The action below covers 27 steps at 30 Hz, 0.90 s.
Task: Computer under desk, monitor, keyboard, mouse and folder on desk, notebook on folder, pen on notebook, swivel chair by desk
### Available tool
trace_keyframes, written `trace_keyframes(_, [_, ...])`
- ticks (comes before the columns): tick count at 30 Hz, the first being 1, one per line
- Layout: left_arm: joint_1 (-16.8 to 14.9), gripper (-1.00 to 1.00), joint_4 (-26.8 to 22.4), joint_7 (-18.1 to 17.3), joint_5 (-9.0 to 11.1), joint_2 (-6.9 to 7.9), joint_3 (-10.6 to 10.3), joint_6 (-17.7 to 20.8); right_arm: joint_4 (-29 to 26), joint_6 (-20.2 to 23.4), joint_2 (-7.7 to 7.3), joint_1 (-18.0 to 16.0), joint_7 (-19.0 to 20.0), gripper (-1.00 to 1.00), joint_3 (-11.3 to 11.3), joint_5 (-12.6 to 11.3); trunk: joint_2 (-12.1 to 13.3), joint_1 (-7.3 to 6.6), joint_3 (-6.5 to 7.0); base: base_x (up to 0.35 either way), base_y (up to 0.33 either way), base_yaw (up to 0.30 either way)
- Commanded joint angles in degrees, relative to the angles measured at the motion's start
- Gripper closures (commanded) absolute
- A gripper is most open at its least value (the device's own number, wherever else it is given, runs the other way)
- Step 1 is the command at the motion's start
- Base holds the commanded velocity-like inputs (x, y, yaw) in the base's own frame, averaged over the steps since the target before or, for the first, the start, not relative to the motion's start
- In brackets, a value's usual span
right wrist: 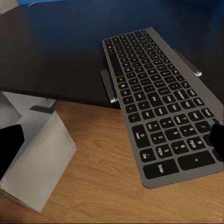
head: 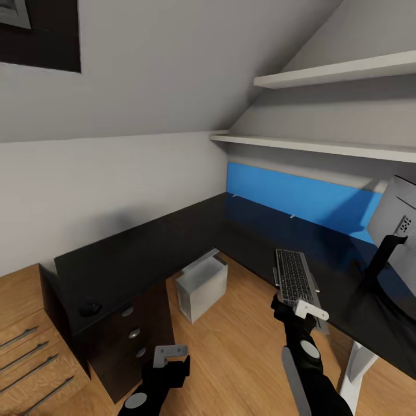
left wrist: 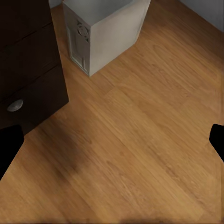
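The keyboard lies at the front edge of the black desk, angled, with its near end sticking out over the floor. My right gripper is at that near end and open. In the right wrist view the keyboard reaches in between the spread fingers. The monitor stands on the desk at the far right. The mouse rests on the desk's left wing. The computer stands on the floor under the desk. My left gripper hangs open over bare floor, near the computer.
Black drawers with round silver knobs sit under the desk's left wing. A light wooden cabinet stands at the far left. The white desk leg is beside my right arm. Two white shelves hang above the blue back panel.
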Motion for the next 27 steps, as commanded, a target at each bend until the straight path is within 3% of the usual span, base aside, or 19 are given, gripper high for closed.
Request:
trace_keyframes(1, [0.0,-1.00,-0.1,0.6,0.6,0.01,-0.1,0.2,0.1,0.3,-0.10,0.0,0.1,-1.00,-0.1,-1.0,-0.1,0.01,-0.07,-0.006,-0.003,0.000])
trace_keyframes(5, [0.0,-1.00,-0.1,0.8,0.6,-0.02,-0.3,0.2,0.5,0.3,-1.89,0.0,1.7,-1.00,-1.5,-6.1,-1.7,0.88,-0.79,-0.002,-0.001,0.000])
trace_keyframes(6, [0.0,-1.00,0.0,0.8,0.6,-0.03,-0.3,0.2,0.5,0.4,-2.99,0.0,2.8,-1.00,-2.5,-10.4,-2.1,1.10,-0.97,0.000,0.000,0.000])
trace_keyframes(8, [0.0,-1.00,0.1,0.8,0.6,-0.03,-0.3,0.2,0.5,0.5,-3.78,0.2,3.8,-1.00,-3.2,-14.0,-2.9,1.54,-1.33,0.000,0.000,0.000])
trace_keyframes(9, [0.0,-1.00,0.1,0.8,0.6,-0.03,-0.3,0.2,0.5,0.6,-4.59,0.4,5.0,-1.00,-3.7,-17.9,-3.3,1.76,-1.51,0.000,0.000,0.000])
trace_keyframes(10, [0.0,-1.00,0.1,0.8,0.6,-0.03,-0.3,0.2,0.6,0.6,-5.03,0.6,5.6,-1.00,-3.9,-19.8,-3.7,1.98,-1.69,0.000,0.000,0.000])
trace_keyframes(11, [0.0,-1.00,0.1,0.8,0.6,-0.03,-0.2,0.2,0.6,0.7,-5.98,1.2,6.7,-1.00,-4.1,-23.5,-4.1,2.20,-1.87,0.000,0.000,0.000])
trace_keyframes(14, [0.0,-1.00,0.1,0.8,0.6,-0.03,-0.2,0.2,0.5,0.7,-7.99,2.3,8.4,-1.00,-4.4,-29.2,-5.3,2.86,-2.41,0.000,0.000,0.000])
trace_keyframes(20, [0.0,-1.00,0.2,0.9,0.6,-0.03,-0.3,0.2,0.4,1.7,-10.07,3.1,9.6,-1.00,-4.6,-35.9,-7.7,4.18,-3.48,0.000,0.000,0.000])
trace_keyframes(23, [0.0,-1.00,0.2,0.9,0.6,-0.03,-0.3,0.2,0.0,3.7,-10.35,3.2,9.8,-1.00,-4.8,-38.9,-8.9,4.84,-4.02,0.000,0.000,0.000])
trace_keyframes(27, [0.0,-1.00,0.2,0.9,0.5,-0.03,-0.3,0.2,-0.6,5.9,-10.47,3.3,9.9,-1.00,-5.8,-41.2,-10.5,5.72,-4.74,0.000,0.000,0.000])
